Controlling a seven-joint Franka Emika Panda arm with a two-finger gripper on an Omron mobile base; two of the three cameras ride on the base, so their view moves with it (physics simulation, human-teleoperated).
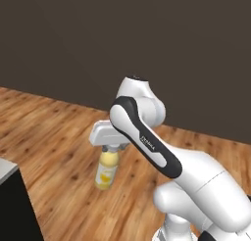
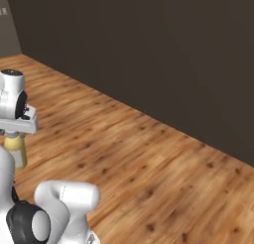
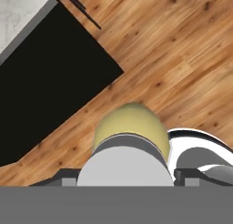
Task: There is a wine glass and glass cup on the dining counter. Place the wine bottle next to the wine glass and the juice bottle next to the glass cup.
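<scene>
Apparently gripper (image 1: 112, 148) grips juice bottle (image 1: 107, 169) above floor (image 1: 59, 137)

Open wood floor (image 1: 54, 137); dark counter (image 3: 50, 77) alongside.

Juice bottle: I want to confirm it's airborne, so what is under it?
Under the juice bottle, held by the gripper, is wooden floor. The bottle's base is hidden.

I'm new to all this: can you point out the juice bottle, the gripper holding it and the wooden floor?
juice bottle (image 1: 107, 172): left base view, yellow body.
gripper (image 1: 112, 148): left base view, at the bottle's neck.
wooden floor (image 2: 149, 158): right base view, bare planks.
</scene>
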